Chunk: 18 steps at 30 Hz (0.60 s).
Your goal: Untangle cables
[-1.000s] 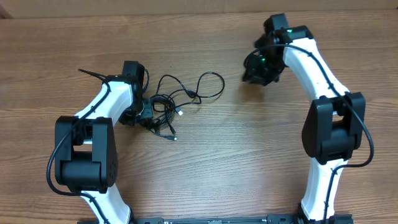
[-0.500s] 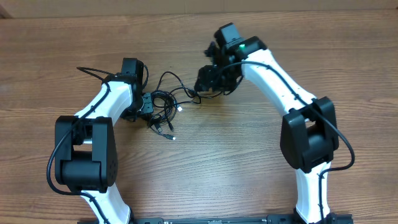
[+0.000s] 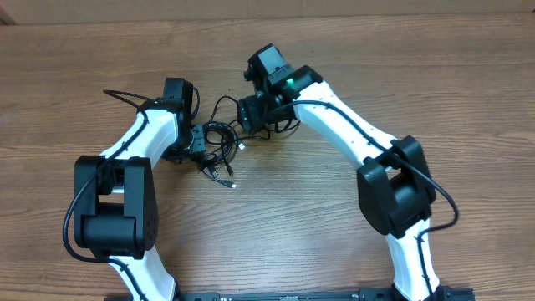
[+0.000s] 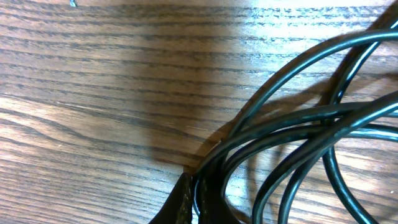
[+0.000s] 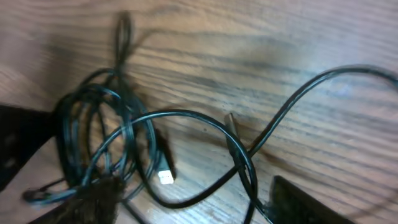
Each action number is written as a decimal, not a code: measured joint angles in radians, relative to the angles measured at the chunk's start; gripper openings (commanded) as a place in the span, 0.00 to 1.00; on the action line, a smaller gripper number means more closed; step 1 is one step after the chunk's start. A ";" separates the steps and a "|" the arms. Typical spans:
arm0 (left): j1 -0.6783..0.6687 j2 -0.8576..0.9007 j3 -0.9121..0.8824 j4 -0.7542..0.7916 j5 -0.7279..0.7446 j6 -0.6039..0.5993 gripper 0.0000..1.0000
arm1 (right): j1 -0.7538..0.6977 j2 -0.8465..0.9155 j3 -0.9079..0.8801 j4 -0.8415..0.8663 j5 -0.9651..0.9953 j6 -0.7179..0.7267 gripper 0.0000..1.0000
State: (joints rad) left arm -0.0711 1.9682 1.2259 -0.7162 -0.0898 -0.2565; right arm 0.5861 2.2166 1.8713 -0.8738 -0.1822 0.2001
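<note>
Since a second ago my right arm has swung in from the far right side of the table and now stands over the right-hand loops of the cables (image 3: pixel 219 142), and its fingers have spread on the way. My left arm has stayed where it was, with the bundle drawn only a little toward it.

These thin black cords lie left of the table's middle, on the far half. They form a tight knot of small coils beside my left pincer (image 3: pixel 196 145), with looser loops reaching right and away from me. Two short ends trail toward me from the knot, each ending in a small connector. In the right wrist view a white-tipped plug (image 5: pixel 165 177) lies on the wood inside one loop, and a long strand curves over it and off to the right.

Several cords run together into my left pincer, which is pressed together on them; the left wrist view shows them bunching at one dark fingertip (image 4: pixel 185 202).

My right pincer (image 3: pixel 251 113) hangs above the loops with its fingers set wide apart, one dark at each side of its own view. I cannot tell whether it touches the cord between them.

Around it all the wooden table (image 3: pixel 284 217) shows bare grain.
</note>
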 measured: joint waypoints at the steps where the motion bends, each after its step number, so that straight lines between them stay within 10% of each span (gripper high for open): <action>1: 0.000 0.000 0.000 0.000 0.000 0.000 0.04 | 0.004 0.016 0.000 0.001 0.005 0.001 0.39; 3: 0.000 0.000 0.000 0.000 0.002 0.000 0.04 | 0.004 0.052 0.000 0.008 0.010 0.003 0.04; 18: 0.001 0.000 0.001 -0.002 0.014 -0.001 0.04 | -0.147 -0.059 0.244 -0.301 -0.082 -0.048 0.04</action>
State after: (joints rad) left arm -0.0700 1.9682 1.2270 -0.7181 -0.0753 -0.2577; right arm 0.4389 2.1578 2.1155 -1.1748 -0.2642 0.1516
